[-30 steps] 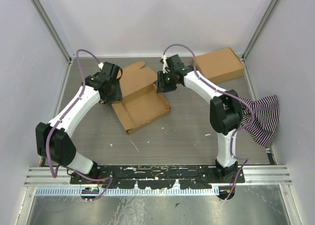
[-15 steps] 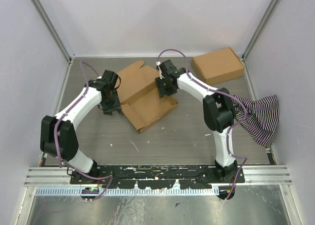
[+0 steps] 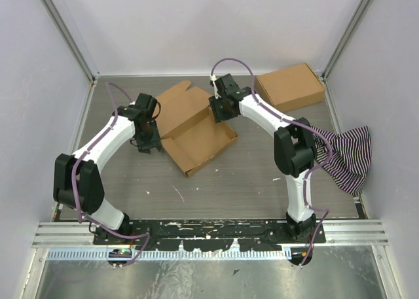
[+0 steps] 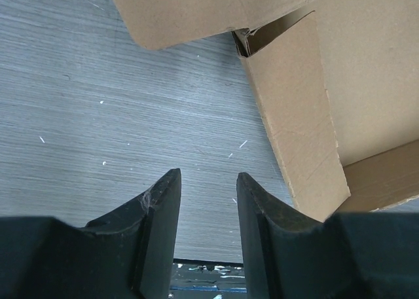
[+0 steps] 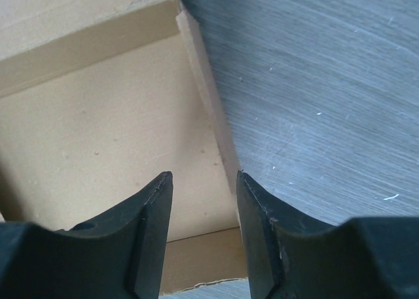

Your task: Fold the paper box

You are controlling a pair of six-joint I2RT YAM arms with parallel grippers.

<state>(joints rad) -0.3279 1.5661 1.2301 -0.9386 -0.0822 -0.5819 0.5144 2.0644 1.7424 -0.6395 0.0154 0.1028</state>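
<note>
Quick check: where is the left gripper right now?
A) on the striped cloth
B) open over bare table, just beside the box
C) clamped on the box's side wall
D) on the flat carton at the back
B: in the left wrist view the left gripper stands open with only grey table between its fingers, the paper box beside it.

We see two arms of one build. The left arm [image 3: 99,140] and the right arm [image 3: 263,116] both have white links and bulky black joint housings. A thin purple cable [image 3: 111,91] runs along the left arm, and a like cable [image 3: 230,59] runs along the right. Both arms are bolted to a black base plate [image 3: 216,228] scuffed with white. The left gripper [image 4: 207,173] and the right gripper [image 5: 203,174] have matte black fingers [image 4: 157,240], wedge-shaped and tapering to blunt tips.
</note>
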